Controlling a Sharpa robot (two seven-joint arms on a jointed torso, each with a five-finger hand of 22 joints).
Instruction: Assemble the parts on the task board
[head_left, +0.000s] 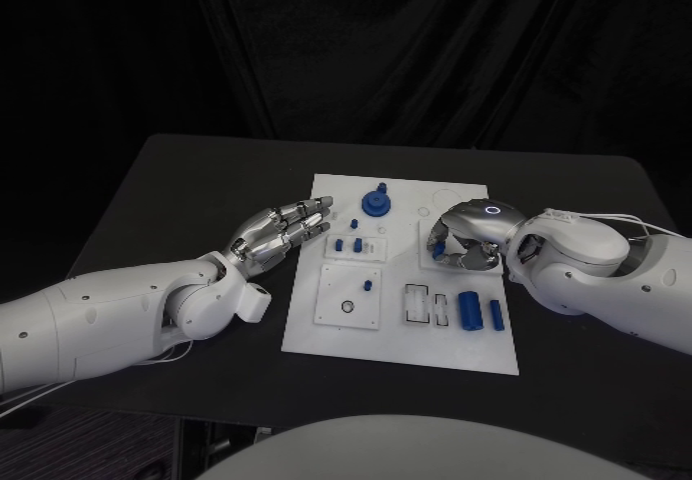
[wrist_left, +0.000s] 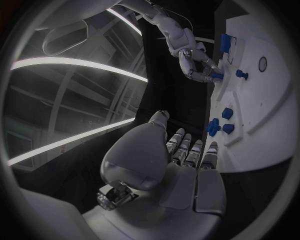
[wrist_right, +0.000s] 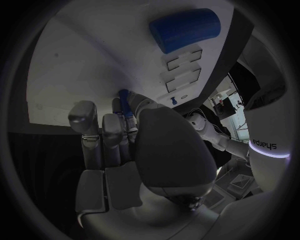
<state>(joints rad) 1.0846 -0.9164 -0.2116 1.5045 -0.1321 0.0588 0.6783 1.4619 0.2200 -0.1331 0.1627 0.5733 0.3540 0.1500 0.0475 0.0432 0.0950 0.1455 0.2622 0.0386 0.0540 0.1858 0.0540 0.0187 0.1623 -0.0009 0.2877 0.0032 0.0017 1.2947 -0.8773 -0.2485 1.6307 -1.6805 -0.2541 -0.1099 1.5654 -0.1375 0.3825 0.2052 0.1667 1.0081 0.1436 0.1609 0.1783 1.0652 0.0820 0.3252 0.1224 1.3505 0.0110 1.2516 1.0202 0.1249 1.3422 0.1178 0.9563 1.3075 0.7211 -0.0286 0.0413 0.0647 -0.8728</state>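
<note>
In the head view, the task board (head_left: 320, 335) lay in the middle of the black table (head_left: 173, 180). Small blue parts stood or lay on it: a round gear-like part (head_left: 376, 204) near the far edge, and a thick blue cylinder (head_left: 470, 309) beside a thinner blue bar (head_left: 496, 315) near the right edge. The left hand (head_left: 278, 232) rested at the board's left edge with fingers stretched out, holding nothing. The right hand (head_left: 466, 236) was curled over the right part of the board.

In the left wrist view, the left hand (wrist_left: 187, 165) showed flat fingers just beside the board, close to a blue cross-shaped part (wrist_left: 214, 126). The right hand (wrist_left: 200, 67) was seen far off, fingers bent around something blue.

In the right wrist view, the right hand (wrist_right: 137, 145) pinched a thin blue peg (wrist_right: 124, 100) between its fingertips, just above the white board.

I judge the peg was light, stiff and smooth plastic, so it could slip or turn easily. It was best to hold it near its upper end, leaving the lower end free for its hole.
</note>
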